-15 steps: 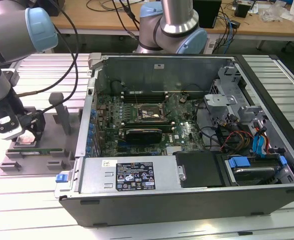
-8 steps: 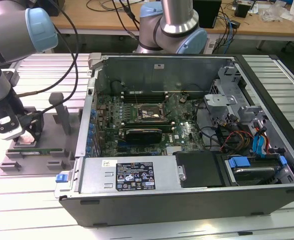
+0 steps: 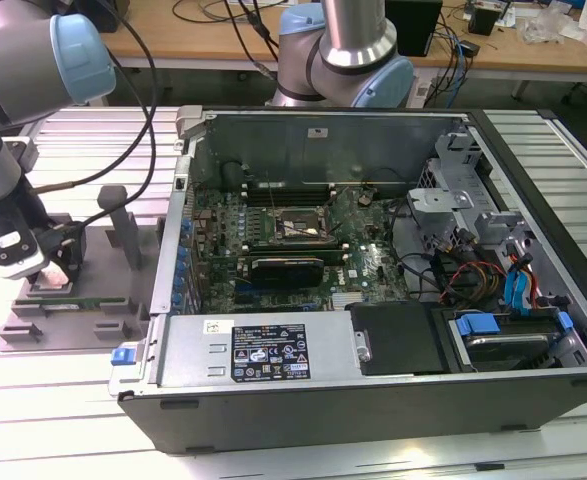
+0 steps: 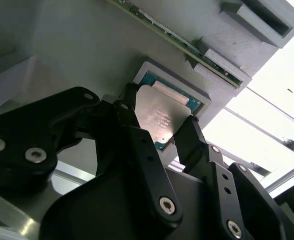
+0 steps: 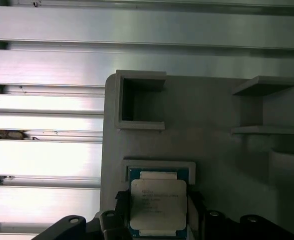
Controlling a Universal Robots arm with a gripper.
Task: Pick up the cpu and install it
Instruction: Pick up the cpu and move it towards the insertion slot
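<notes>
The cpu (image 5: pixel 158 204) lies in the holder's (image 5: pixel 212 150) recess, gripper (image 4: pixel 159 120) seemingly touching.

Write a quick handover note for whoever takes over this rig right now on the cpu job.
Gripper: down over the cpu; grip not confirmed.
Cpu: in its recess on the grey holder, at the exterior view's left of the computer case.
Done: approach to the cpu.
Left: lifting it and seating it in the motherboard socket inside the case.

- The cpu (image 5: pixel 158 202): a flat square chip — silver-grey metal top, thin teal edge.
- It lies plate-up in a shallow square pocket of a grey holder (image 5: pixel 212 150).
</notes>
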